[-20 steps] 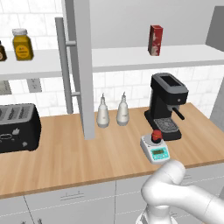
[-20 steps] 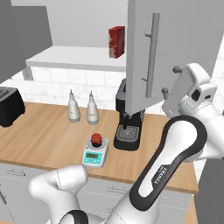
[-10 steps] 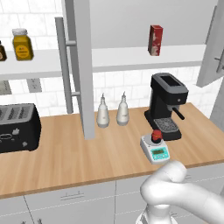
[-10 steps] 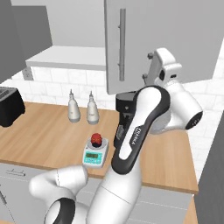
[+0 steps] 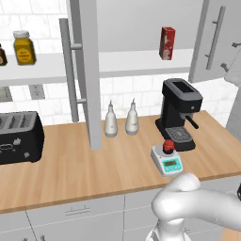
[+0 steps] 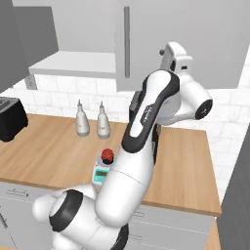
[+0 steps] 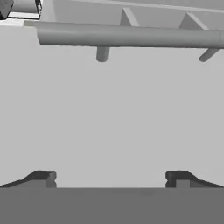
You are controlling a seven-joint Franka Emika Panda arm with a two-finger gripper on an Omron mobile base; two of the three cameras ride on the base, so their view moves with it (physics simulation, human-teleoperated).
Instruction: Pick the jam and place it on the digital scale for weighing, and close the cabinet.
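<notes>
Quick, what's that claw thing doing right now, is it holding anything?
Gripper: open, holding nothing, its fingertips spread wide against the flat grey cabinet door.

The small red jam (image 5: 168,146) stands upright on the digital scale (image 5: 167,160), below the cabinet (image 5: 214,40) with half-open doors.

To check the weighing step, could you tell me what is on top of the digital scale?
The jam sits upright on the digital scale. It covers most of the round plate; the teal display in front stays visible.
</notes>
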